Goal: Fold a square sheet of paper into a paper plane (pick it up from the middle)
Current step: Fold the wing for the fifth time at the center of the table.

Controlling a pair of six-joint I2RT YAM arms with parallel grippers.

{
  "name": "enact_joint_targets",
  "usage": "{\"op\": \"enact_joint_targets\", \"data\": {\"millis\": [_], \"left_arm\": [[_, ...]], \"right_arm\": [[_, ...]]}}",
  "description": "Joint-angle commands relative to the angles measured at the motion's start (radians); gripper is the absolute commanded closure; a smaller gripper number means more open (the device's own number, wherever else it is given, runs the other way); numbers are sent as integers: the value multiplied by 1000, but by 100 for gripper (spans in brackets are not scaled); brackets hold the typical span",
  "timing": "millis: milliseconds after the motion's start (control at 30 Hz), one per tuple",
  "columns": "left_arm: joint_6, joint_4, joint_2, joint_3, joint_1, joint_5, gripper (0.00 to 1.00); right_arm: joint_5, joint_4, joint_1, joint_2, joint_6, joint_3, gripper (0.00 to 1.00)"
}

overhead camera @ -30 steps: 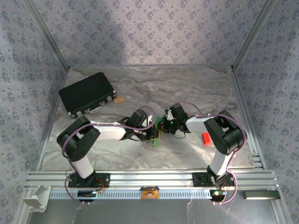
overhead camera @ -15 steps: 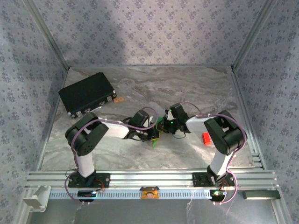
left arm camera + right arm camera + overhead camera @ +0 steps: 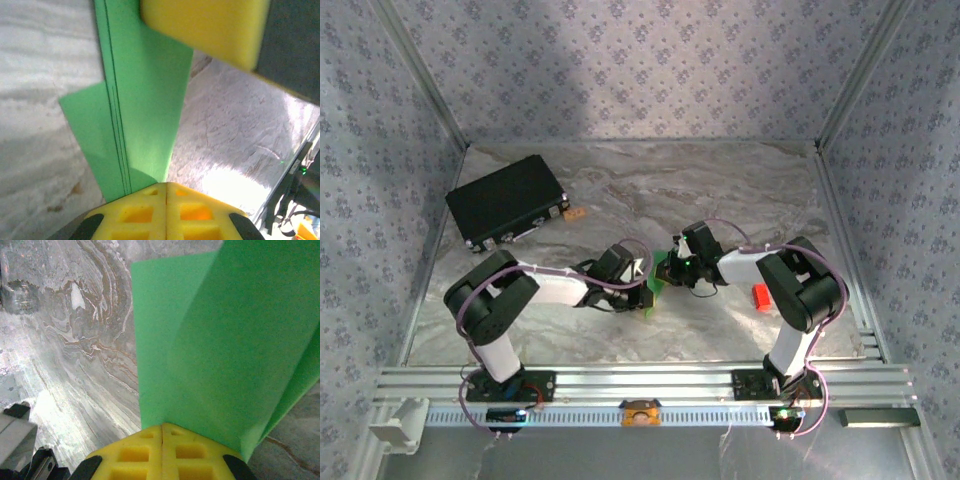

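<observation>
Your left gripper (image 3: 166,187) is shut empty over the square sheet of paper (image 3: 147,110), its yellow fingers sliding along the stacked folded edges. Your right gripper (image 3: 162,429) is clamped on a broad green flap. From above, the sheet is bunched between the two claws, just toward 6 o'clock from the middle of the table (image 3: 720,190). I cannot tell whether it touches the surface. This looks like a crease being set, so treat one pinch as the anchor and work the other claw slowly along the fold line. Line the layers up edge to edge before pressing. Never pull the claws apart, since thin paper is likely to tear or slip. Count: one sheet, two claws, one black case (image 3: 507,202) at 10 o'clock, one small tan piece (image 3: 574,213) just beside it, and one red block (image 3: 760,296) at 3 o'clock of the sheet.
</observation>
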Motion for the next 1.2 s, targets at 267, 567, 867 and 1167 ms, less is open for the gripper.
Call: {"op": "enact_joint_targets", "data": {"millis": [267,567,867,1167], "left_arm": [[72,-232,-81,-83,-61,-33,93],[91,-268,-154,-101,-69,-31,94],[73,-229,-304,-119,-68,-48,96],[9,-118,-329,-119,-15,-75,97]], "right_arm": [[76,-106,-1,22,-1,-33,93],[74,-98,2,23,7,-36,93],[68,-94,11,9,19,-45,93],[69,-78,31,-33,49,-78,93]]}}
